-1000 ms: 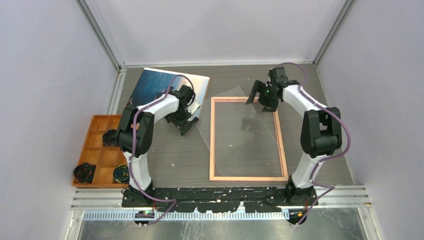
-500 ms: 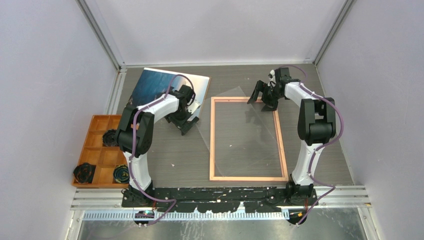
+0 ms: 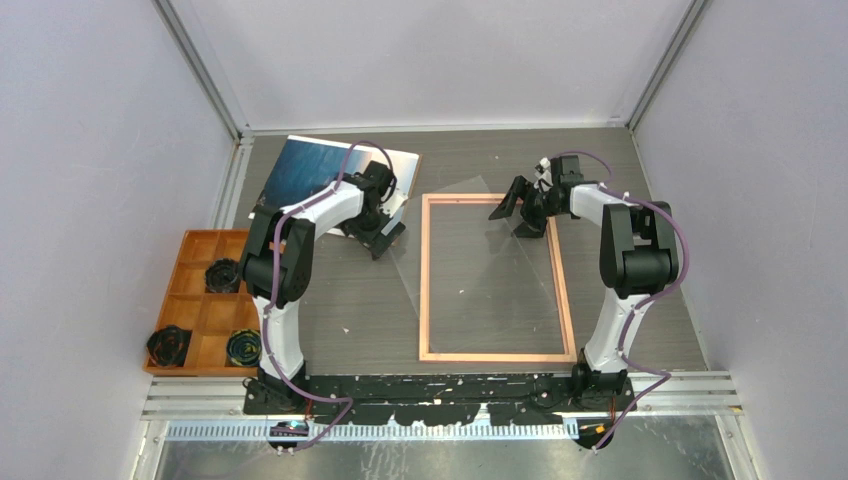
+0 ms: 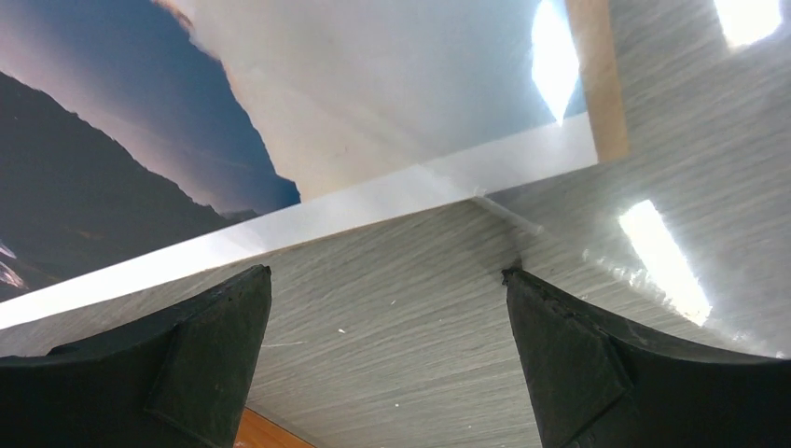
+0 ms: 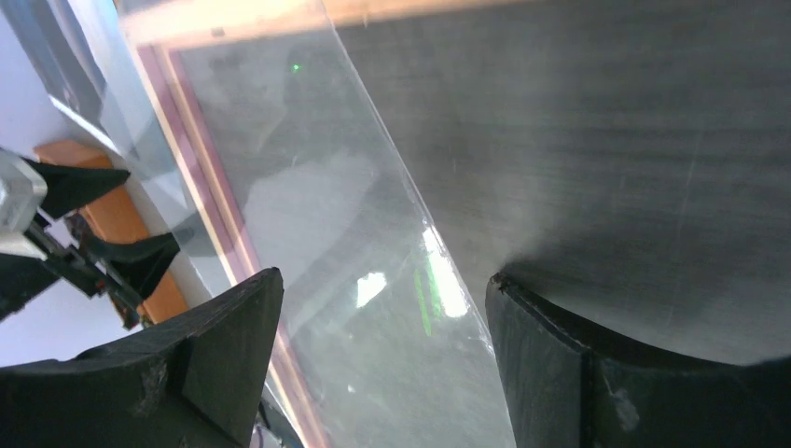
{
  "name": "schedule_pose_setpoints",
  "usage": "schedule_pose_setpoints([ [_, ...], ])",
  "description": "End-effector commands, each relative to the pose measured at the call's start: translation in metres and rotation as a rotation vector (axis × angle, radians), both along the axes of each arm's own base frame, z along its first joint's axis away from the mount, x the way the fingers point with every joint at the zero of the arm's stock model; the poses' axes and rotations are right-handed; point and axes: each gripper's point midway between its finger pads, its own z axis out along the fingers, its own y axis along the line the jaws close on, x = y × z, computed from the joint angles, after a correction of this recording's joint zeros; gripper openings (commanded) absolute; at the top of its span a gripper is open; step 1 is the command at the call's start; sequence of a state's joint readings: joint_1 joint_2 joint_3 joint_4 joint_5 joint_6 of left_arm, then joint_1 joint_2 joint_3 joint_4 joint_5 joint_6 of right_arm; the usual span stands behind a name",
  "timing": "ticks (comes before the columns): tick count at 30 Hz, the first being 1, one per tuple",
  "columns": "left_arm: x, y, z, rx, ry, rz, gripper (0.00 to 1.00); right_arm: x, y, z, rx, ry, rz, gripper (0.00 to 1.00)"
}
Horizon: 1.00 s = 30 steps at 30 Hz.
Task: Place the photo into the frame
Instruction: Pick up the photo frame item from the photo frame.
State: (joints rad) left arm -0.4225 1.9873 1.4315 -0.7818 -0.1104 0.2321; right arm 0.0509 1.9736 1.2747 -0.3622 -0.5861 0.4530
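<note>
the left gripper, wide open and empty, sits by the photo lying at the far left; it looks thin and bendy, so pinch its edge gently.

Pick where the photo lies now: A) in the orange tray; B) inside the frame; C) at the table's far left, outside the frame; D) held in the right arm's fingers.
C: the photo lies at the far-left corner, left of the frame, whose opening is crossed only by a skewed clear pane.
</note>
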Motion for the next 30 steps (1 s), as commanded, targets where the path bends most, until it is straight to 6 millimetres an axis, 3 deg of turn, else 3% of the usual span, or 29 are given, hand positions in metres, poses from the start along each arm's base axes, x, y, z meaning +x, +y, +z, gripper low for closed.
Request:
schedule_pose_setpoints([
  [1, 0.019, -0.02, -0.015, -0.033, -0.056, 0.005, 1.0, -0.017, 0.01, 0.029, 0.096, -0.039, -0.034, 0.84],
  [8, 0.02, -0.028, -0.022, -0.019, -0.048, -0.008, 1.0, -0.052, 0.016, 0.049, 0.184, -0.07, -0.078, 0.8],
  [17, 0.013, -0.04, -0.028, -0.014, -0.033, -0.041, 1.0, -0.088, 0.024, 0.051, 0.285, -0.05, -0.102, 0.73],
  [30, -0.005, -0.048, -0.04, 0.001, 0.018, -0.13, 1.0, -0.09, 0.041, 0.047, 0.437, -0.047, -0.091, 0.63],
])
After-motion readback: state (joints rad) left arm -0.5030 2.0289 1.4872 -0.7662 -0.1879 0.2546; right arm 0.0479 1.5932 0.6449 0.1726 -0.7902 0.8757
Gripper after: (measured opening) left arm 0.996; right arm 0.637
